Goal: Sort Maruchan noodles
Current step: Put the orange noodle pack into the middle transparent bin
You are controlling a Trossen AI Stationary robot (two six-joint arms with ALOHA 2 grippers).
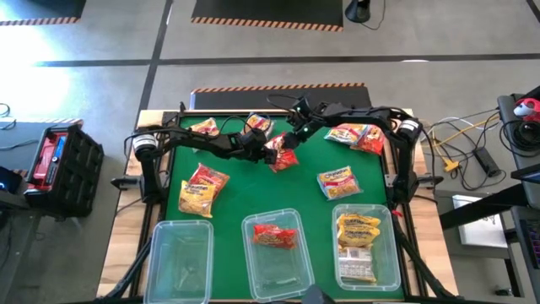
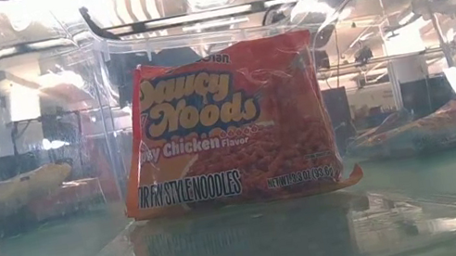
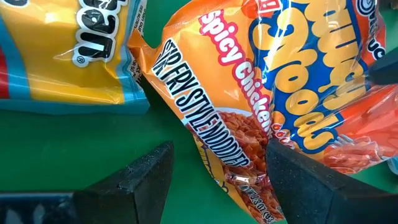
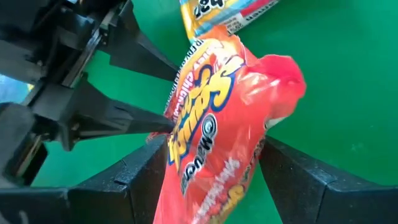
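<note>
Our right fingers (image 4: 311, 180) stand wide apart with the red packet (image 4: 217, 137) between them, and we cannot tell whether they grip it or only bracket it. Our left fingers (image 3: 149, 174) are also spread, one on bare green mat and the other over the same red packet; nothing is clamped there. Both grippers meet near the middle of the mat (image 1: 253, 190), toward its far edge: the left gripper (image 1: 257, 145) and the right gripper (image 1: 287, 139) close on the red packet from either side.

We judge the sorting to be partly done. Along the near edge, the middle bin (image 1: 274, 253) holds one red packet, the right bin (image 1: 367, 245) holds yellow packets stacked together, and the left bin (image 1: 180, 257) looks empty.

Left on the mat are a yellow packet (image 1: 202, 187) near the left edge, another yellow one (image 1: 337, 180) toward the right, a cluster by the far right corner (image 1: 359, 135), and two more along the far edge (image 1: 202, 127). We expect the red packet to belong with the middle bin.
</note>
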